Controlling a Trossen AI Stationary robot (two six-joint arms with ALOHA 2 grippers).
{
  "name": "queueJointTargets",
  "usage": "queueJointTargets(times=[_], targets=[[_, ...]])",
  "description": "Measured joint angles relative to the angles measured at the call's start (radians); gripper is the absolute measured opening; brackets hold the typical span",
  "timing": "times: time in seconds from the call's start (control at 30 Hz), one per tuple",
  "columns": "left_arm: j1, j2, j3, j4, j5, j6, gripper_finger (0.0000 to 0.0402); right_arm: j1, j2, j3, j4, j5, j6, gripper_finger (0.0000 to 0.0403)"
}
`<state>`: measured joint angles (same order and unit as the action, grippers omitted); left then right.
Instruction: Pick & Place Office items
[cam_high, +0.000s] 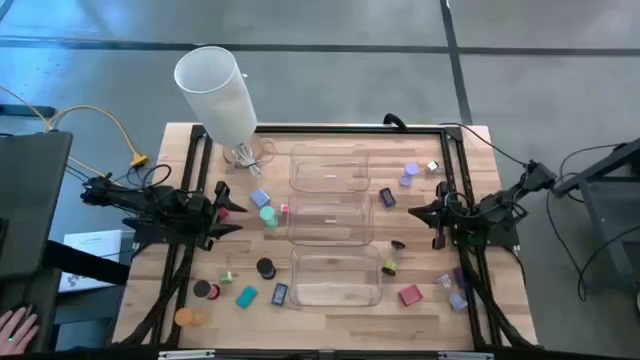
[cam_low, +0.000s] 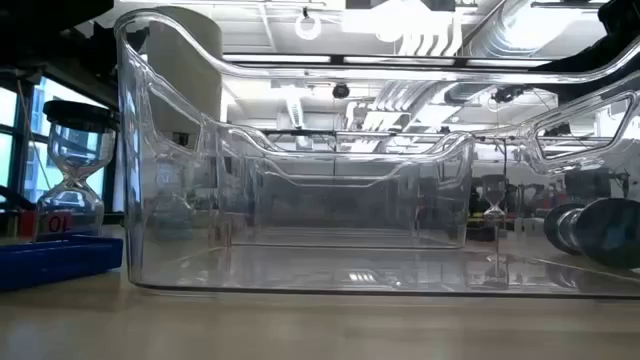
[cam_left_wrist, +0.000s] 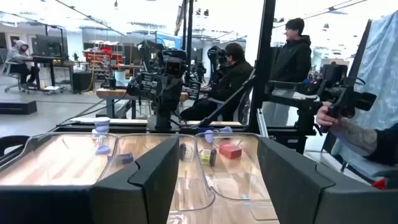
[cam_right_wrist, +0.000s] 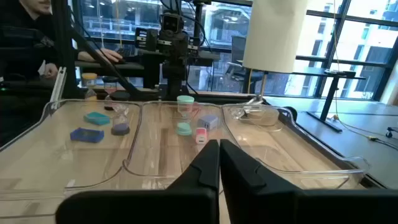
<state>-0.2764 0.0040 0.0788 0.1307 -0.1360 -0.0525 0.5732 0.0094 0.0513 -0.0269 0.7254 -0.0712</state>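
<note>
The office items lie scattered on the wooden table on both sides of the trays. To the left are a blue block (cam_high: 260, 197), a teal cylinder (cam_high: 268, 215), a black cylinder (cam_high: 266, 268), a flat teal rectangle (cam_high: 246, 296), a dark rectangle (cam_high: 280, 293) and an orange cylinder (cam_high: 188, 317). To the right are a lilac cylinder (cam_high: 410, 175), a dark rectangle (cam_high: 387, 198) and a red block (cam_high: 410, 295). My left gripper (cam_high: 228, 208) (cam_left_wrist: 217, 149) hovers open at the left side, holding nothing. My right gripper (cam_high: 415, 212) (cam_right_wrist: 219, 155) is shut and empty at the right side.
Three clear plastic trays (cam_high: 330, 167) (cam_high: 330, 218) (cam_high: 335, 277) stand in a column down the table's middle, between the two grippers. A big white cylinder lamp shade (cam_high: 215, 90) rises at the far left corner. People stand and sit beyond the table (cam_left_wrist: 292, 56).
</note>
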Motion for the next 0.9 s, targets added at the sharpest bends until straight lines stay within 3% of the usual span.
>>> queueJointTargets(times=[0.23, 0.5, 0.67, 0.77, 0.9], targets=[[0.000, 0.000, 0.000, -0.001, 0.000, 0.116, 0.0212, 0.000, 0.000, 0.000, 0.000, 0.000, 0.000, 0.0002], [0.000, 0.000, 0.000, -0.004, -0.001, 0.059, 0.0212, 0.000, 0.000, 0.000, -0.006, 0.009, 0.004, 0.0002], [0.000, 0.000, 0.000, -0.003, -0.099, 0.100, 0.0212, 0.000, 0.001, 0.000, 0.004, 0.186, 0.146, 0.0006], [0.000, 0.000, 0.000, -0.003, -0.150, 0.088, 0.0212, 0.000, 0.008, 0.000, 0.038, 0.188, 0.154, 0.0031], [0.000, 0.000, 0.000, -0.002, -0.163, 0.048, 0.0212, 0.000, 0.029, 0.006, 0.126, 0.190, 0.154, 0.0100]])
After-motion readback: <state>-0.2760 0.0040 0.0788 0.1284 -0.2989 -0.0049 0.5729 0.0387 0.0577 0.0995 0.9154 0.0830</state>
